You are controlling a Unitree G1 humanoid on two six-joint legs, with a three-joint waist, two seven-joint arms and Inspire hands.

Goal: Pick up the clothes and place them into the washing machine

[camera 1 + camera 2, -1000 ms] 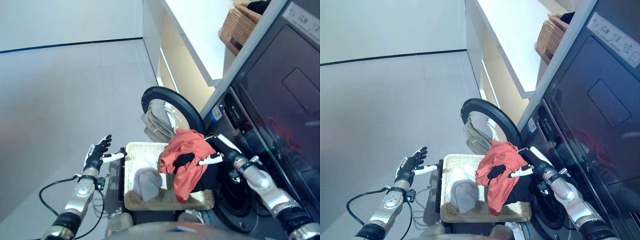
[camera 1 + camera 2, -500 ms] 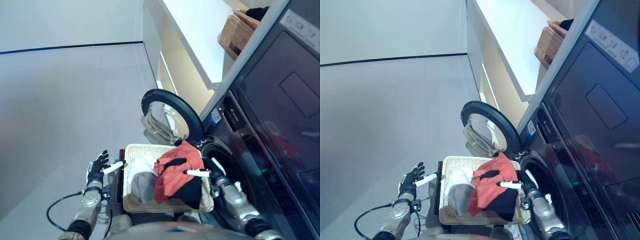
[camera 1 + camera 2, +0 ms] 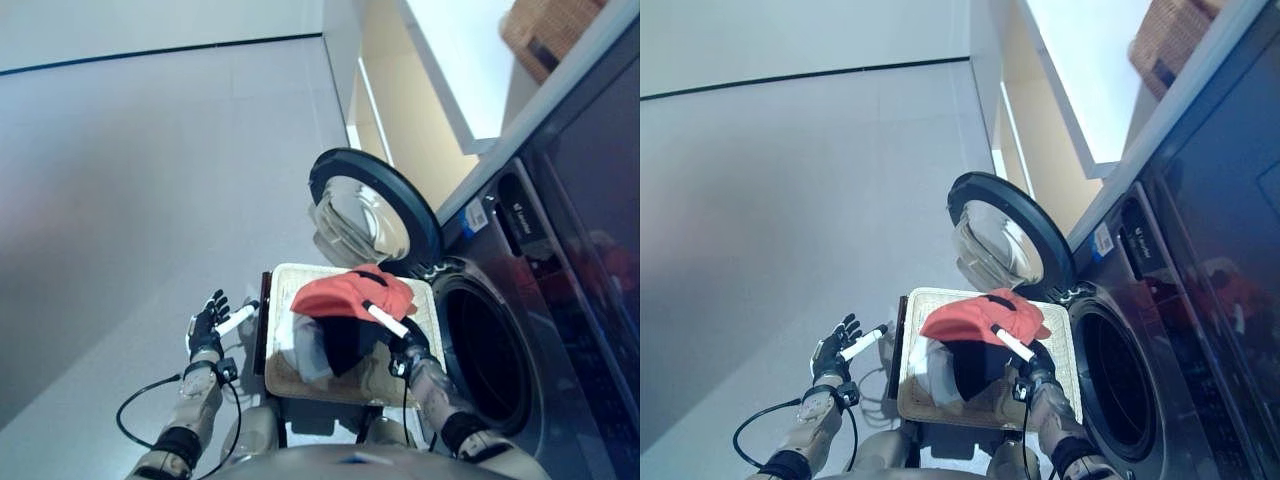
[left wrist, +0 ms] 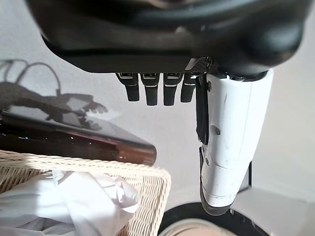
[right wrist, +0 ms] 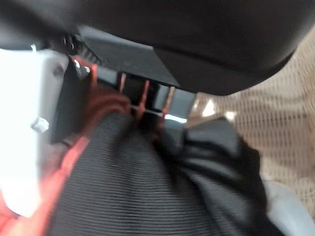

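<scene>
A red garment (image 3: 350,294) with a dark garment (image 3: 345,345) under it hangs from my right hand (image 3: 402,342) over the wicker basket (image 3: 279,300). In the right wrist view the fingers (image 5: 147,96) are curled into the red cloth (image 5: 101,110) and dark cloth (image 5: 147,191). White and grey clothes (image 3: 298,352) lie in the basket's left part. The washing machine's drum opening (image 3: 492,350) gapes to the right, its round door (image 3: 372,214) swung open behind the basket. My left hand (image 3: 207,325) is open and empty beside the basket's left edge.
The basket rests on a dark brown box (image 4: 74,140). A white counter (image 3: 450,60) runs along the back beside the machine, with another wicker basket (image 3: 545,30) on top. Grey floor (image 3: 130,200) lies to the left.
The camera has shifted. My right hand has drawn back from beside the machine's opening, and the red garment now hangs lower over the basket. The left hand stays open by the basket.
</scene>
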